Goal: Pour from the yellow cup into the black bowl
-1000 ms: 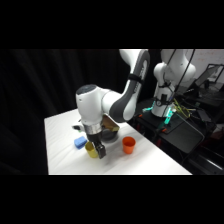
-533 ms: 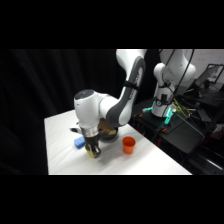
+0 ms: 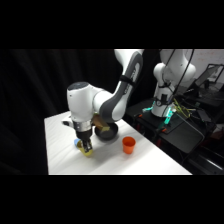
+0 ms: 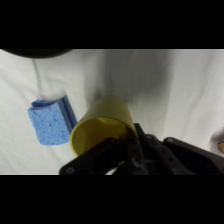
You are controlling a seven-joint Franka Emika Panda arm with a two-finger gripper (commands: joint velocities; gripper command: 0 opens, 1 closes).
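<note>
The pincer (image 4: 131, 147) sits at the yellow cup (image 4: 102, 127) on the tabletop (image 3: 112, 162), just beside a blue sponge (image 4: 50, 121), fingers closed on the cup's rim, and a shallow rim hold could tip it short of the black bowl (image 3: 107, 132).

White table (image 3: 150, 162) against black curtains, cluttered dark bench (image 3: 192, 132) at right.
</note>
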